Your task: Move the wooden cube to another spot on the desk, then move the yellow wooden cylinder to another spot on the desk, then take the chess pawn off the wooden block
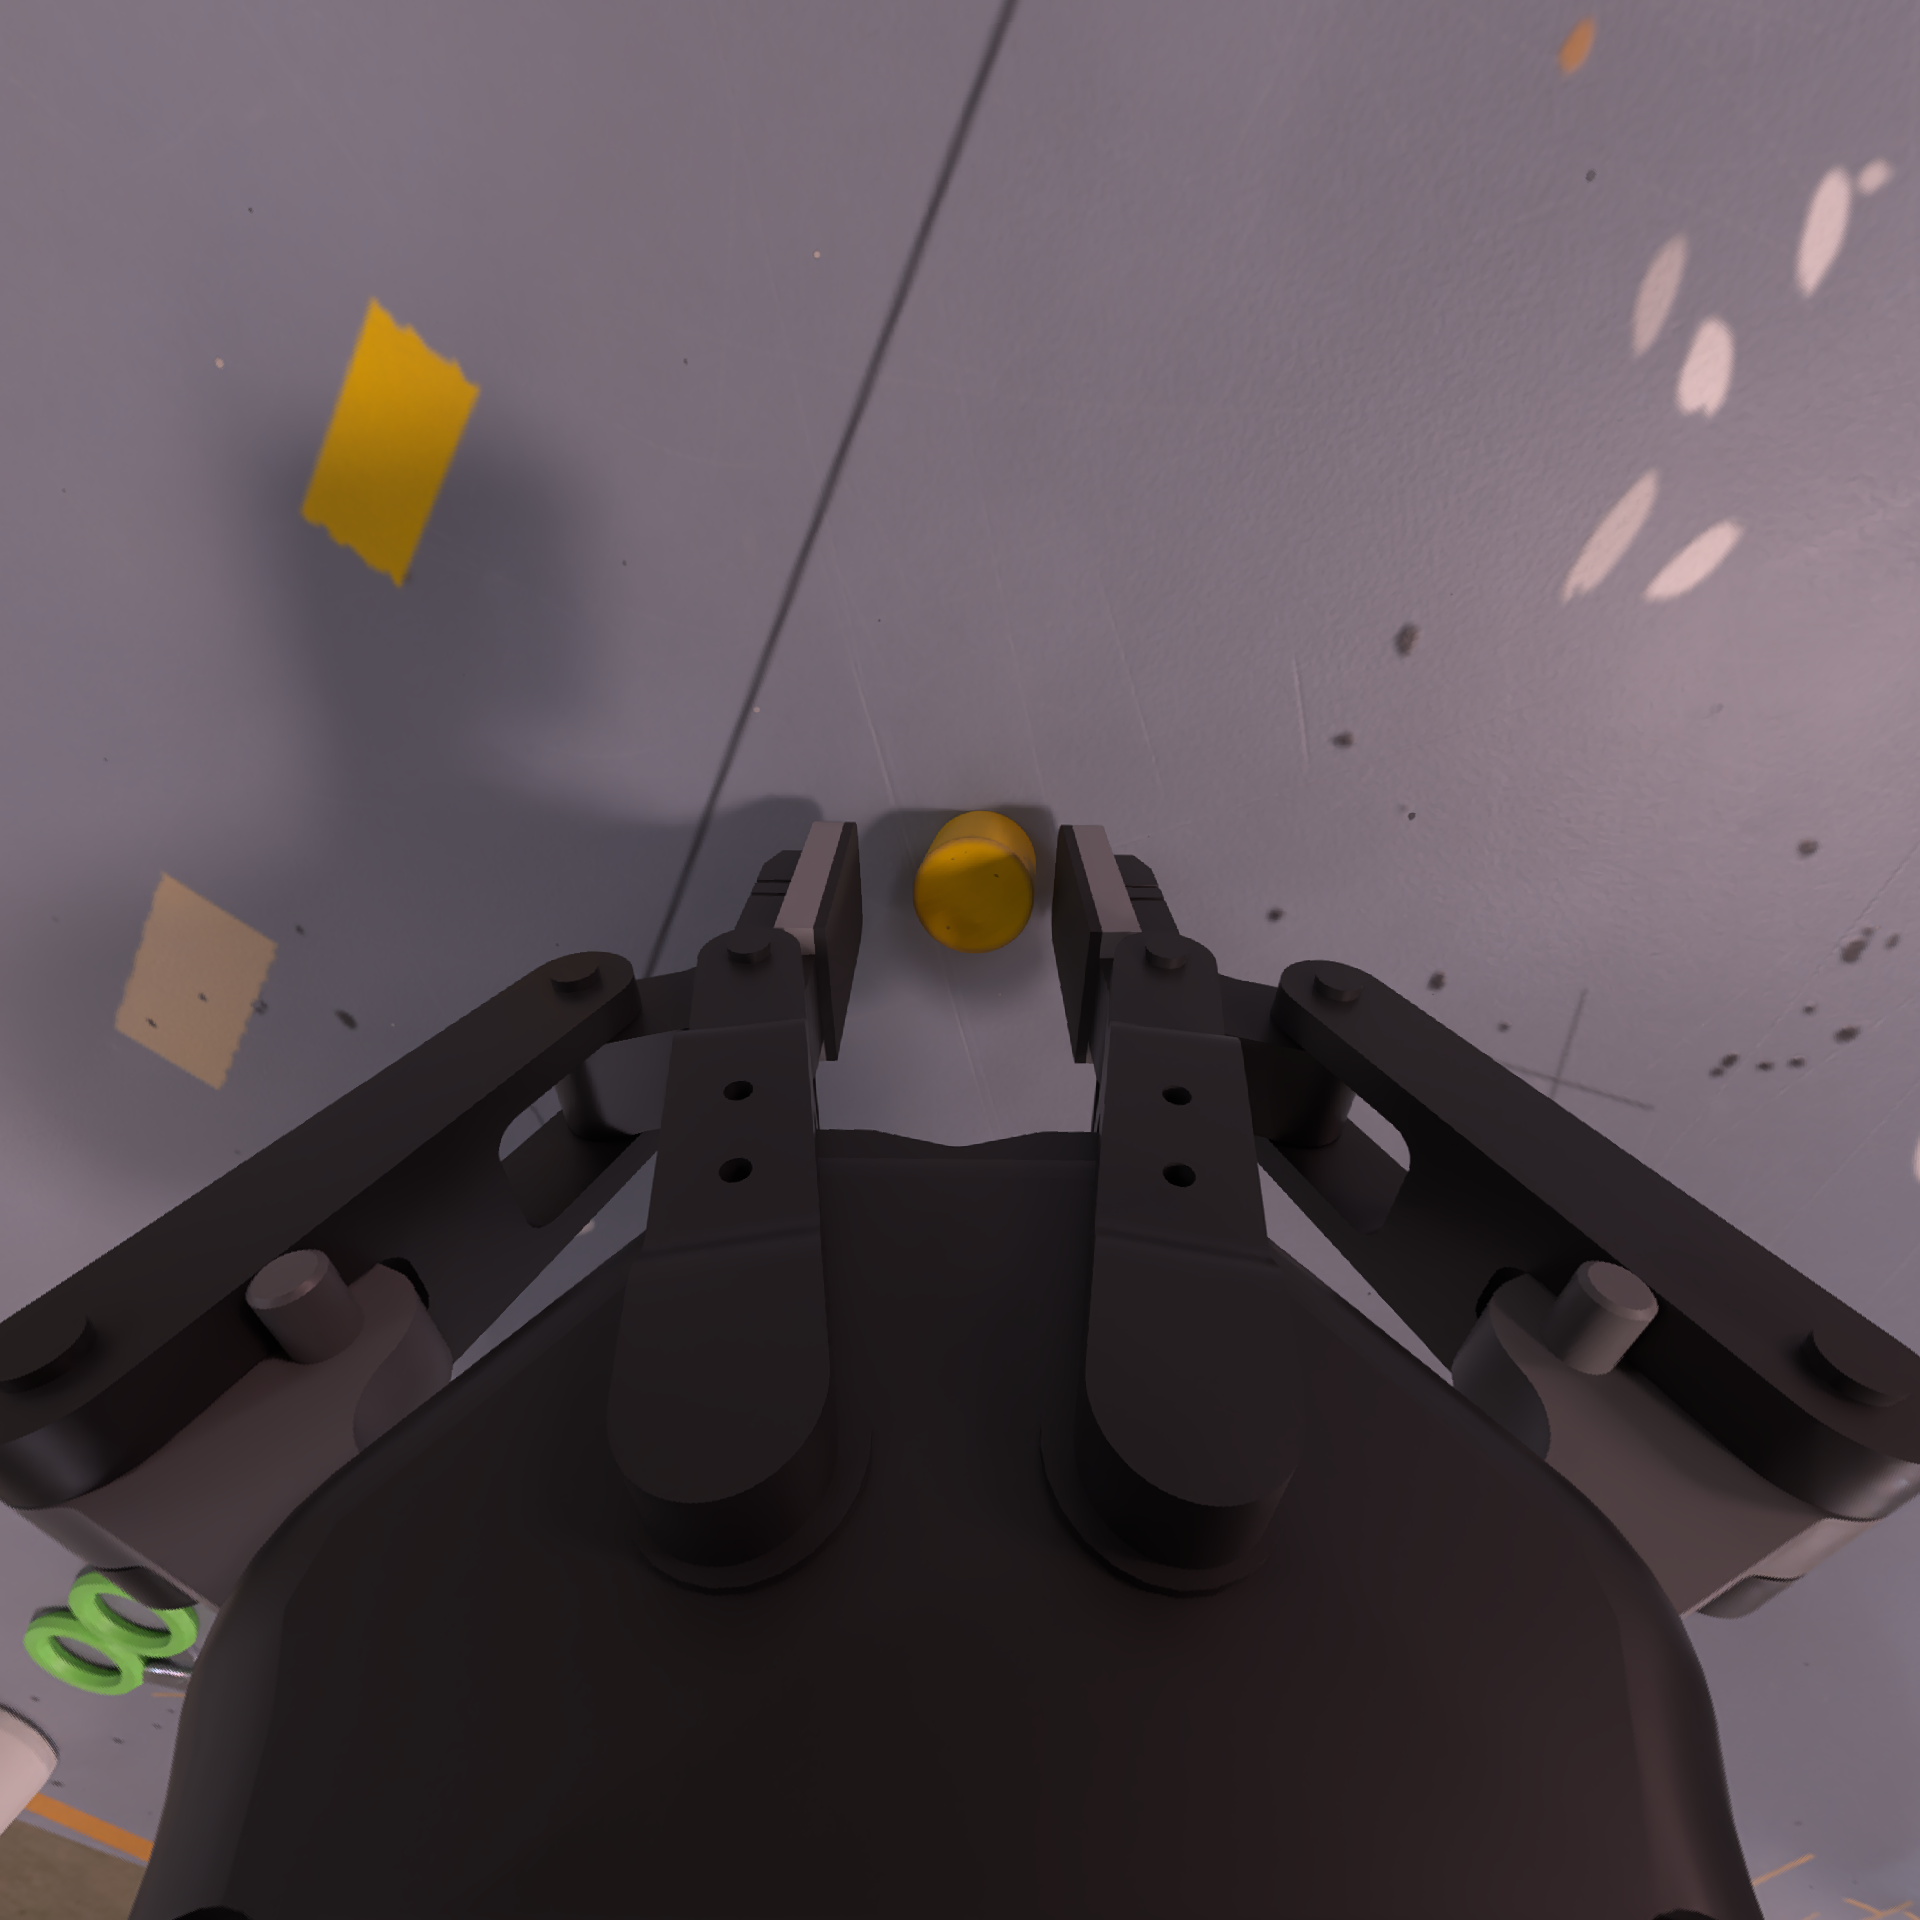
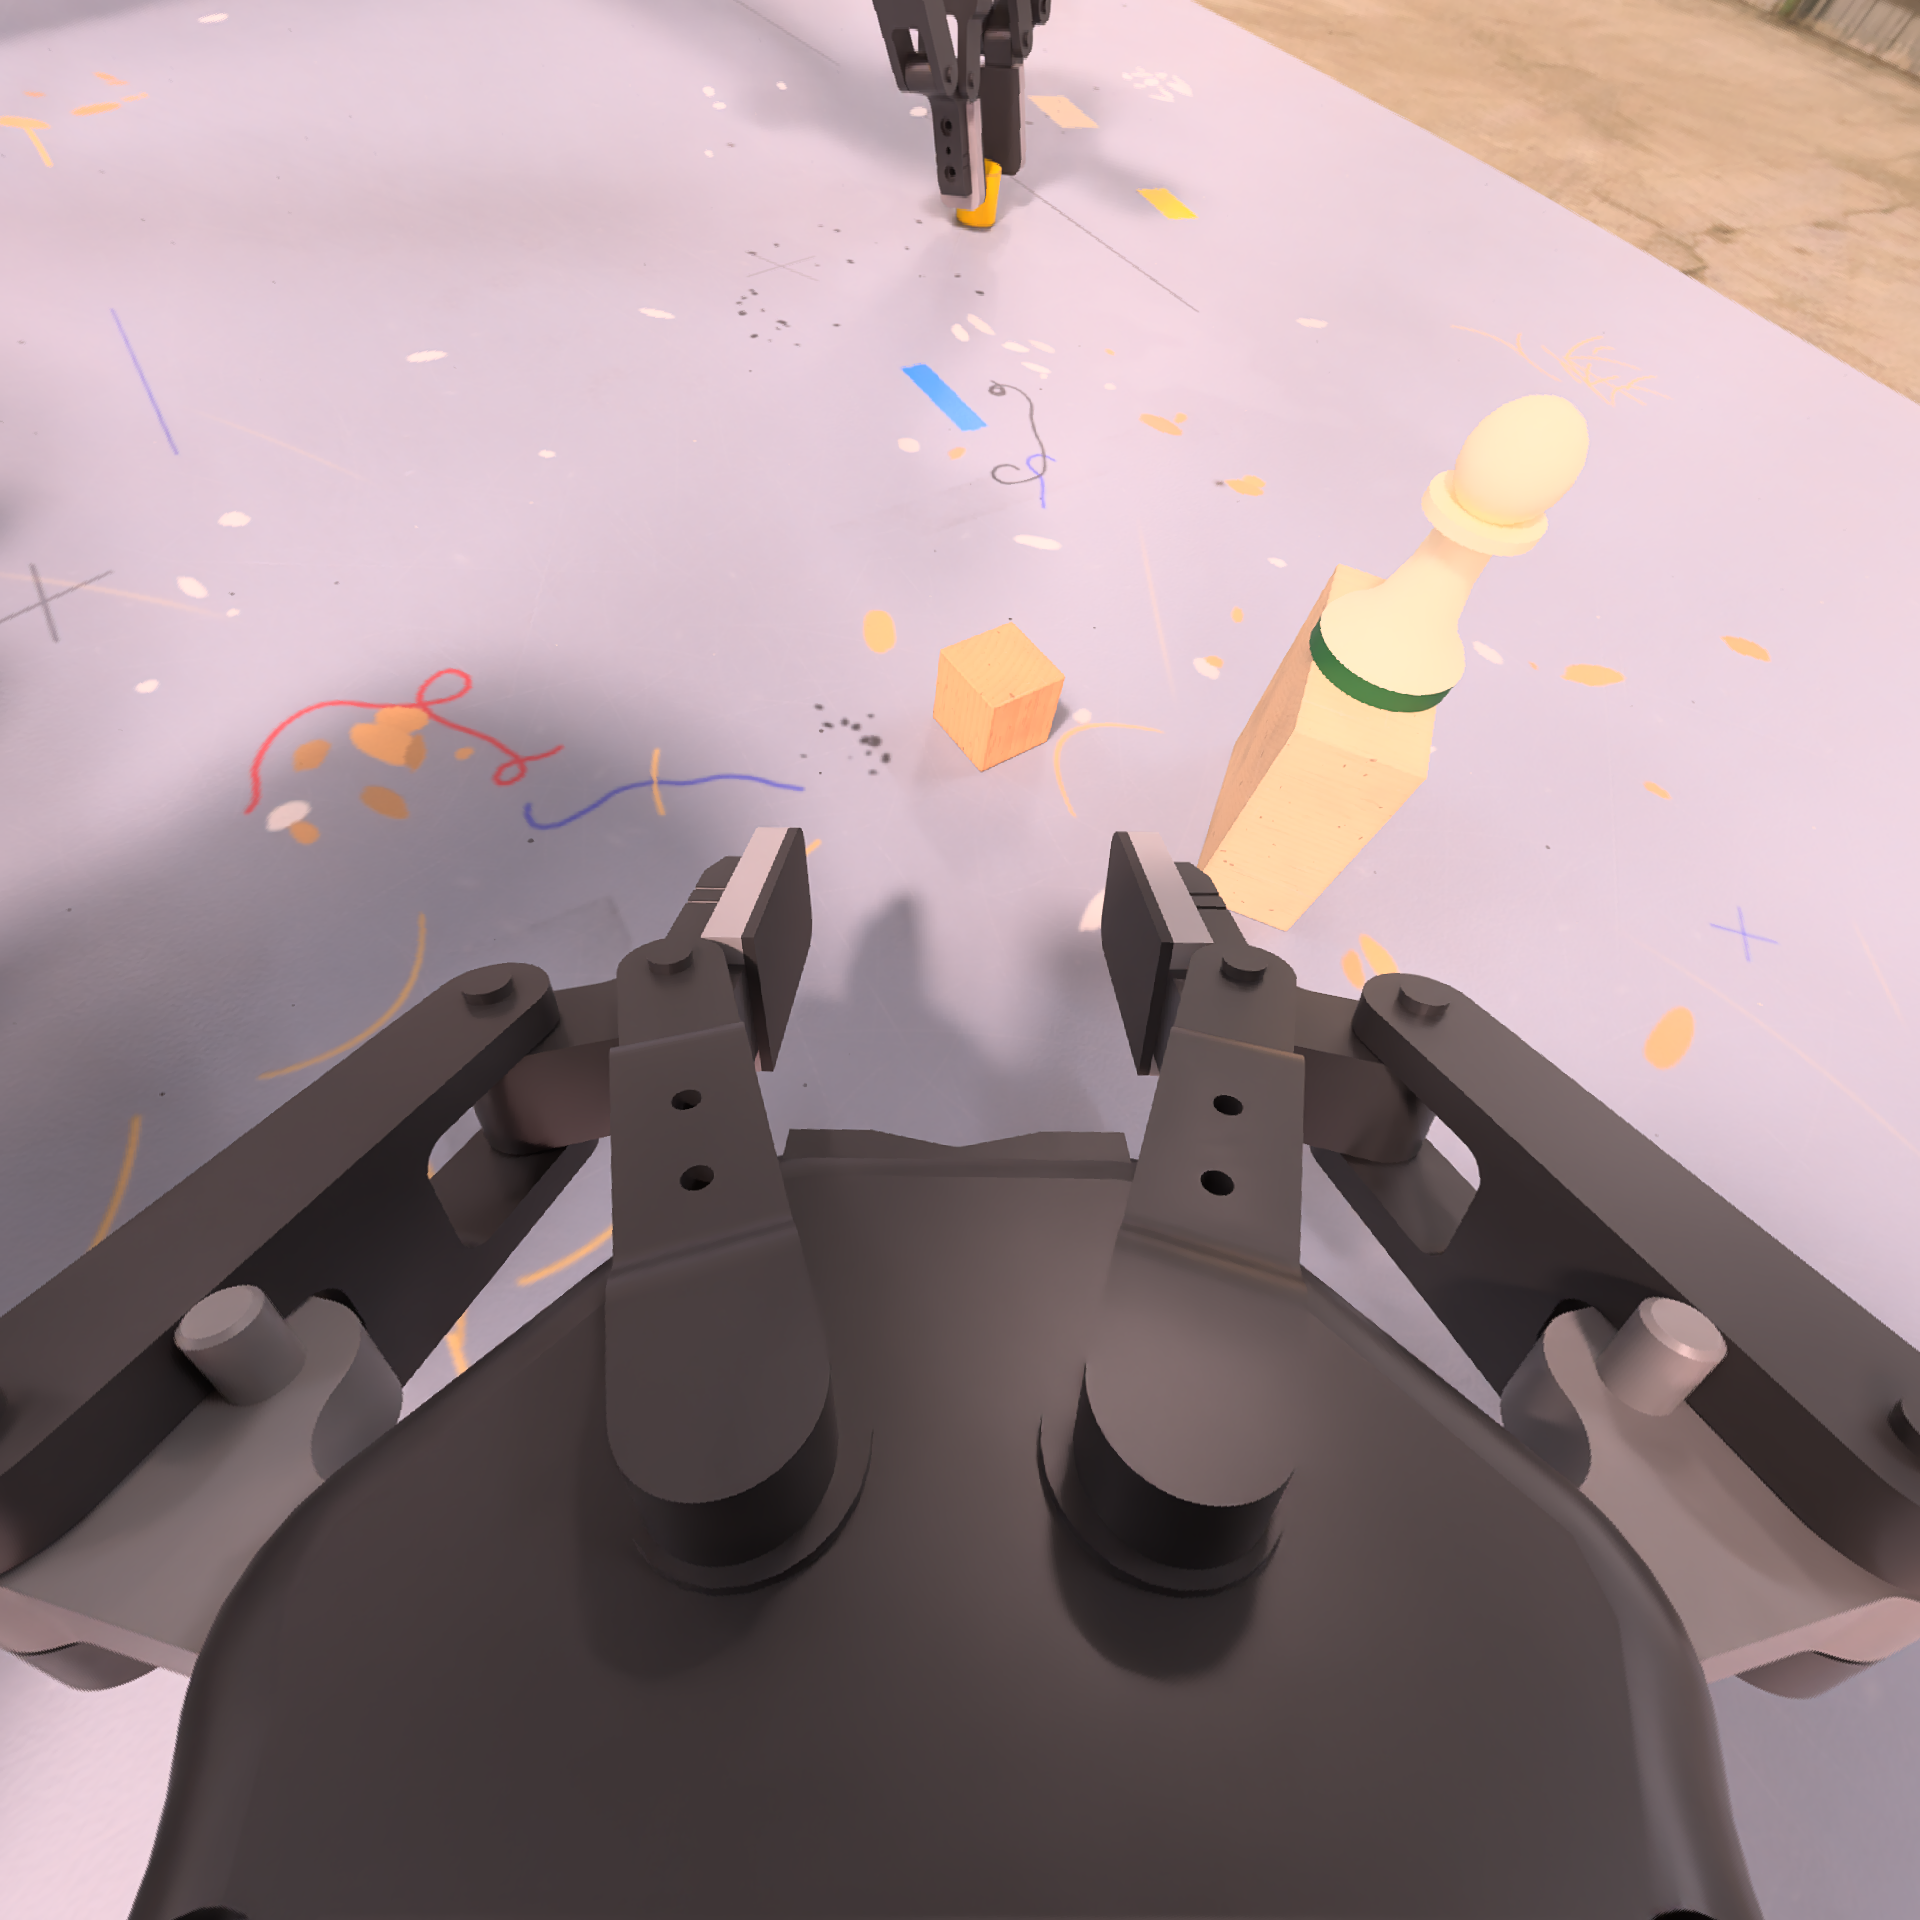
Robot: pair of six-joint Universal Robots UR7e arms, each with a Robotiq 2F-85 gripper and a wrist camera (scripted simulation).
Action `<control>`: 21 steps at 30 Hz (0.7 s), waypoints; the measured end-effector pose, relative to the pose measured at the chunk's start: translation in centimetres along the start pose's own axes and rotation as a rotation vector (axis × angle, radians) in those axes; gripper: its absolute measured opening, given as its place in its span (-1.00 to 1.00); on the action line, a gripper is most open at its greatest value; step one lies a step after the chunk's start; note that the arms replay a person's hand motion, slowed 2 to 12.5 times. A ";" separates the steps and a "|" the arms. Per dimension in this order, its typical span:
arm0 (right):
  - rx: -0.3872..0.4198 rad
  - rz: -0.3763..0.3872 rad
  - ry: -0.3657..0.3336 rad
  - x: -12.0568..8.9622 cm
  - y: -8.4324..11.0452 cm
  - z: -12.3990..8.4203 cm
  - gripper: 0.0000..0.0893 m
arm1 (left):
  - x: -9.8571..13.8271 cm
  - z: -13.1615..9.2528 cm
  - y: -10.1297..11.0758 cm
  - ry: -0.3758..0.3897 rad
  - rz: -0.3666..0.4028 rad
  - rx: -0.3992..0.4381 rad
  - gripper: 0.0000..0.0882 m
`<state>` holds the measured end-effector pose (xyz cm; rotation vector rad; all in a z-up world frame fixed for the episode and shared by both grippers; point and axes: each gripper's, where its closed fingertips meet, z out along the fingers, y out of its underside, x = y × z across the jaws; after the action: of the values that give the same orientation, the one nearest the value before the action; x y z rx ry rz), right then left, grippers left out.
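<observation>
The yellow wooden cylinder [image 1: 974,883] stands on the grey desk between the fingertips of my left gripper [image 1: 956,883]. The jaws are open, with a small gap on each side of the cylinder. In the right wrist view, the left gripper [image 2: 977,156] is far off at the top, low over the cylinder [image 2: 982,206]. My right gripper [image 2: 956,894] is open and empty above the desk. The wooden cube [image 2: 997,696] sits just beyond it. The cream chess pawn [image 2: 1455,582] with a green band stands on the pale wooden block [image 2: 1320,821], right of the right fingertip.
Yellow tape [image 1: 390,442] and tan tape [image 1: 195,982] lie flat on the desk to the left. Green scissors [image 1: 109,1631] are at the lower left. Blue tape [image 2: 943,397] lies mid-desk. The desk edge and floor [image 2: 1662,125] are at the far right.
</observation>
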<state>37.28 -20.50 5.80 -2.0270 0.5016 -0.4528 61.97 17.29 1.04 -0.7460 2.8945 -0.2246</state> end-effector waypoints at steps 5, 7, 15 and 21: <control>-0.002 -0.002 0.001 0.0 0.0 0.0 0.14 | 0.2 0.1 0.0 0.009 0.012 -0.006 -0.40; -0.001 -0.002 0.001 0.0 0.0 0.0 0.14 | 0.3 0.1 -0.1 0.012 0.014 -0.008 -0.53; 0.002 -0.002 0.003 0.0 0.0 -0.1 0.13 | 0.3 -0.4 -0.3 0.002 0.008 -0.007 -0.53; 0.005 -0.002 0.004 0.1 -0.1 -0.1 0.13 | 0.2 -1.9 -1.0 -0.055 -0.014 -0.003 -0.53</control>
<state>37.29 -20.58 5.93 -2.0226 0.5007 -0.4582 61.96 16.57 3.10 -0.7609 2.8392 -0.1986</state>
